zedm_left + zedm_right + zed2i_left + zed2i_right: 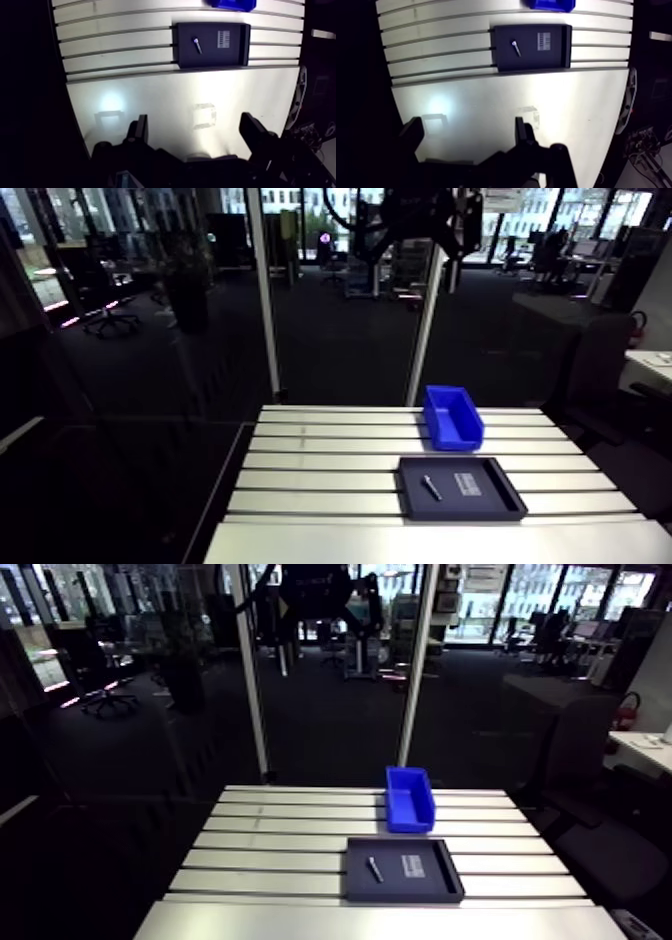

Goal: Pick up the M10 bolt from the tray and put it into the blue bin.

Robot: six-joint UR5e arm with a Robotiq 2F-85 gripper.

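- The bin [452, 417] you are looking at is a plain, saturated blue.
- Your tray [495, 500] is black all over.
- The bolt [197, 45] is dark along its shank, with a pale, glinting head.
- A small patch [223, 38] inside the tray is light grey with fine vertical stripes.
- Your table [330, 478] is pale silver-grey, ruled with dark parallel slots.
- The gripper [195, 120] looks black to you.

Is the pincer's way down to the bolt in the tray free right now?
Likely yes: the pincer is open, the bolt lies uncovered in the tray clear of its walls, nothing between them.
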